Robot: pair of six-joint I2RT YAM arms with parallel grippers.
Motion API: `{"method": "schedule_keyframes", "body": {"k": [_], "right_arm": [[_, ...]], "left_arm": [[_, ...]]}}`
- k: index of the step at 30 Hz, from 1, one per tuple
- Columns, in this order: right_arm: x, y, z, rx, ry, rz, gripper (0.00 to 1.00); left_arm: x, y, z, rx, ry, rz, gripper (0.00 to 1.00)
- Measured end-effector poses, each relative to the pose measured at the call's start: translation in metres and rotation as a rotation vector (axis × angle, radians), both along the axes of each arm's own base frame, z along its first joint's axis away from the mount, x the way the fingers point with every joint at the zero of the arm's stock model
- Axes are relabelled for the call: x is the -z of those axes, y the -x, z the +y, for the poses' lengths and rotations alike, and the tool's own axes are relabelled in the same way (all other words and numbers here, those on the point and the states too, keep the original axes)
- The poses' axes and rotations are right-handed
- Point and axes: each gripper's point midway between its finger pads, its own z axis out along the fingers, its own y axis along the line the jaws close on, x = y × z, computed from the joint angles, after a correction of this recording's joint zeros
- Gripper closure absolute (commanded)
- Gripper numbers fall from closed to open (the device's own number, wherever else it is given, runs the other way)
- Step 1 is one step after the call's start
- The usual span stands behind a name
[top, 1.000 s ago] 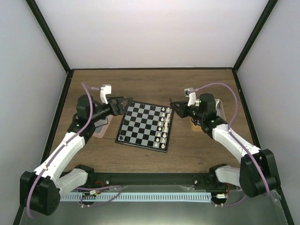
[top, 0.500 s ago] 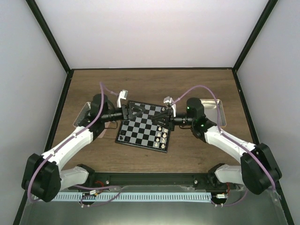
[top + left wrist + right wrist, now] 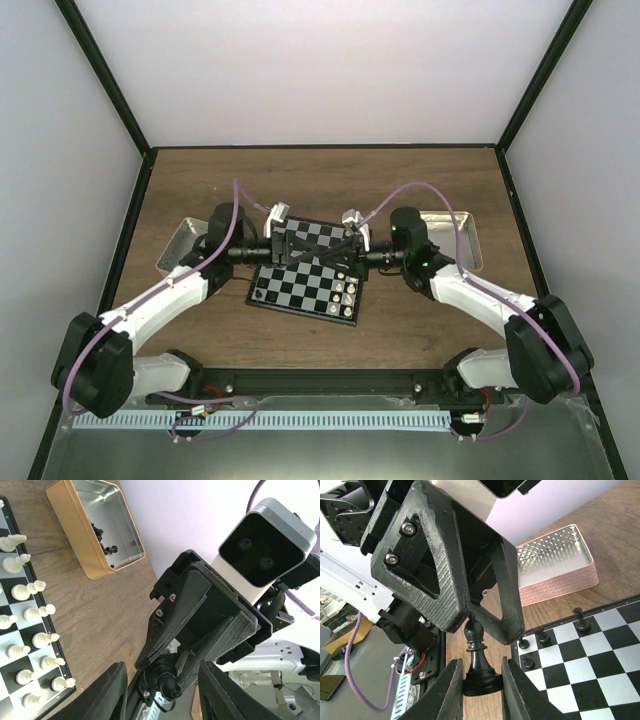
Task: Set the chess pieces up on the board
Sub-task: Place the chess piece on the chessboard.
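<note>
Above the board (image 3: 300,288) my two grippers meet tip to tip. The right gripper (image 3: 481,680) is shut on the base of a black bishop (image 3: 480,652), which points at the left arm. The left gripper (image 3: 482,625) stands open, its fingers (image 3: 445,580) on either side of the bishop's head; one pad is at the head, the other apart. In the left wrist view the bishop (image 3: 167,682) shows end-on between the left gripper's (image 3: 162,666) fingers. Four black pieces (image 3: 540,637) stand at the board's (image 3: 600,670) left edge.
White chessmen (image 3: 40,612) stand in two rows along the board's right side. A tan tray (image 3: 82,540) with loose black pieces (image 3: 106,547) lies right of the board. A pink-rimmed box (image 3: 560,575) lies left of it. Black-framed walls close in the table.
Both arms have swung inward from the board's sides and met over it. The left gripper's fingers have narrowed round the head of the bishop held by the right gripper.
</note>
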Motion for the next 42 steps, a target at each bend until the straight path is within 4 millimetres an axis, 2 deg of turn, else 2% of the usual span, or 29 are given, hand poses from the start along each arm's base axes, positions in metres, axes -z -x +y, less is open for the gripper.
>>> {"method": "schedule_keyframes", "body": {"k": [2,8,14,16,21,24,26,30,32,36,42], "right_arm": [[0.002,-0.001,0.001,-0.002,0.005,0.006,0.86],[0.005,-0.005,0.003,-0.005,0.021,0.017,0.86],[0.007,-0.007,0.005,-0.006,0.028,0.029,0.86],[0.008,-0.007,0.005,-0.005,0.031,0.033,0.78],[0.011,-0.011,0.005,0.020,0.043,0.038,0.40],[0.016,-0.021,0.003,0.088,0.069,0.050,0.32],[0.022,-0.031,0.000,0.156,0.096,0.060,0.28],[0.029,-0.053,-0.012,0.325,0.144,0.078,0.27],[0.028,-0.059,-0.021,0.402,0.153,0.077,0.27],[0.024,-0.063,-0.037,0.510,0.152,0.077,0.27],[0.032,-0.058,-0.049,0.566,0.154,0.112,0.27]], "left_arm": [[0.002,0.000,0.000,-0.001,-0.006,0.008,0.71],[0.000,-0.001,-0.001,0.004,-0.007,-0.006,0.80],[0.005,-0.003,0.000,-0.007,-0.032,-0.015,0.96],[0.007,-0.004,0.001,-0.010,-0.042,-0.021,0.96],[0.010,-0.004,0.002,-0.016,-0.071,-0.035,0.96],[0.011,-0.011,0.006,-0.061,-0.128,-0.071,0.96],[0.011,-0.020,0.014,-0.128,-0.186,-0.109,0.96],[0.019,-0.041,0.043,-0.307,-0.349,-0.180,0.96],[0.033,-0.051,0.066,-0.411,-0.470,-0.191,0.96],[0.064,-0.060,0.098,-0.510,-0.673,-0.172,0.96],[0.099,-0.061,0.125,-0.563,-0.853,-0.137,0.96]]}}
